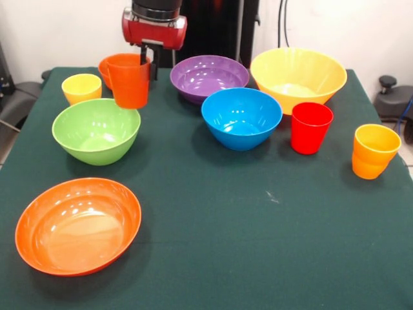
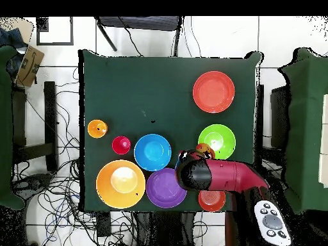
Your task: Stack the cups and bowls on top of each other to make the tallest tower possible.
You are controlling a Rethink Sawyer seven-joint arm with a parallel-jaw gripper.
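Note:
My gripper (image 1: pixel 149 63) is shut on the rim of the orange cup (image 1: pixel 129 79) and holds it upright, just above the far rim of the green bowl (image 1: pixel 97 129). In the overhead view the cup (image 2: pixel 204 150) shows at the green bowl's edge (image 2: pixel 218 139), with the arm (image 2: pixel 221 176) behind it. The yellow cup (image 1: pixel 82 88) and small deep orange bowl (image 1: pixel 103 64) stand behind. The purple (image 1: pixel 208 76), big yellow (image 1: pixel 298 76) and blue (image 1: pixel 241 116) bowls, red cup (image 1: pixel 311 126), yellow-orange cup (image 1: pixel 375 150) and wide orange bowl (image 1: pixel 77 225) stand singly. No tower stands.
All stands on a dark green cloth (image 1: pixel 245 219). In the overhead view the arm covers the yellow cup and part of the small orange bowl (image 2: pixel 211 200). Chairs and cables surround the table.

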